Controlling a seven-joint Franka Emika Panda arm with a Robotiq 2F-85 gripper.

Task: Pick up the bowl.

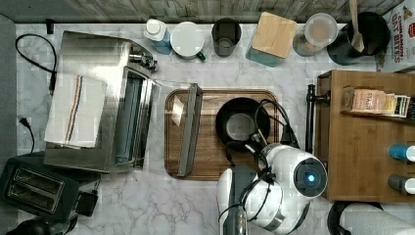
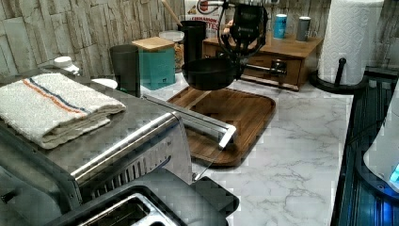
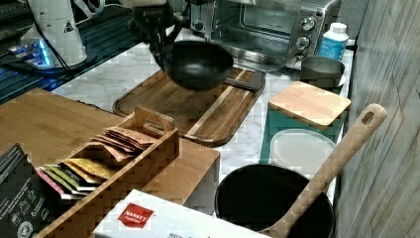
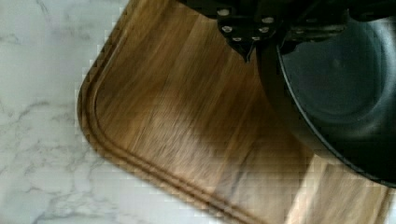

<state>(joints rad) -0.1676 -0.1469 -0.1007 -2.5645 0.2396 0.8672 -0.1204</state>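
A marble table (image 1: 195, 205) carries a wooden tray (image 2: 244, 110), and above it the bowl (image 2: 209, 73) hangs clear in the air, pinched at its rim by the claw (image 2: 237, 63). It looks stiff and fairly light but slick (glossy black, round and shallow, greyish flat bottom), so the thin rim seems the only sure hold, and it may tip

Lighting was even and bright; the white marble countertop (image 1: 195, 205) showed blocky compression, and the wrist view looked motion-blurred.
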